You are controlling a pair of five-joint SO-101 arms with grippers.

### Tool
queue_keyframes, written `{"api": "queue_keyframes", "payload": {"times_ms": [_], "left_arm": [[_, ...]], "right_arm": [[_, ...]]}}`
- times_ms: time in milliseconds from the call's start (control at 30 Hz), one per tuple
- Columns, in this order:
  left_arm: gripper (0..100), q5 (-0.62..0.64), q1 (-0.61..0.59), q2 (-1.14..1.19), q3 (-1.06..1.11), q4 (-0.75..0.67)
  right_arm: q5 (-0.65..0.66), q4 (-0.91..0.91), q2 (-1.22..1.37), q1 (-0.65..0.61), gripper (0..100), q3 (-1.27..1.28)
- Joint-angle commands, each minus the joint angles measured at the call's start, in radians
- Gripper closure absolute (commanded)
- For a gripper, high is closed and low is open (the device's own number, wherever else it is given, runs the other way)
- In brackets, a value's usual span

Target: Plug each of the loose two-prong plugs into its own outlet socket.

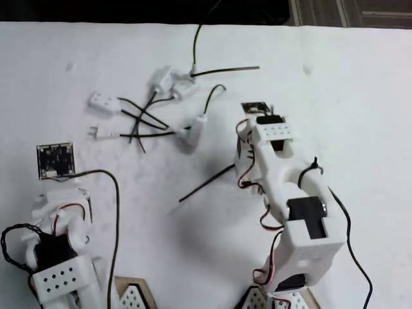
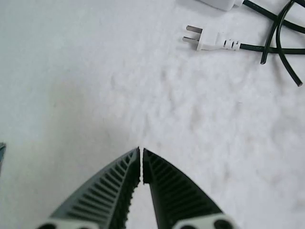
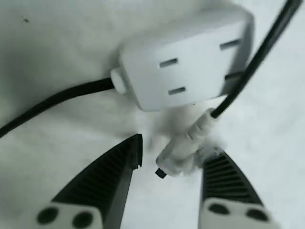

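A white outlet socket (image 3: pixel 190 62) with slots on its face lies just beyond my right gripper (image 3: pixel 174 148). That gripper is open, and a small white plug (image 3: pixel 183 145) on a black cord lies between its fingers, close against one finger (image 3: pixel 224 176). A second loose two-prong plug (image 2: pixel 209 42) lies flat on the table ahead of my left gripper (image 2: pixel 141 150), which is shut on nothing and well short of it. In the high view this plug (image 1: pixel 103 134) lies at the left of the cord tangle, with a white socket (image 1: pixel 103 102) behind it.
Two more white socket blocks (image 1: pixel 172 84) and crossed black cords (image 1: pixel 145 119) lie at the back centre. A loose black cable (image 1: pixel 206 183) lies beside the right arm (image 1: pixel 290 187). The left arm (image 1: pixel 58 238) sits at the front left corner.
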Motion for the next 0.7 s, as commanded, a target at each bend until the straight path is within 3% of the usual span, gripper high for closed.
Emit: {"api": "queue_keyframes", "payload": {"times_ms": [0, 433, 667], "left_arm": [[96, -0.011, -0.002, -0.007, -0.005, -0.021], [96, -0.011, -0.002, -0.007, -0.005, -0.021], [96, -0.011, -0.002, -0.007, -0.003, -0.021]], "right_arm": [[0.009, -0.018, -0.005, 0.007, 82.9, -0.012], [0.005, -0.01, -0.005, 0.033, 83.0, -0.06], [0.003, 0.105, -0.007, 0.008, 82.9, -0.133]]}}
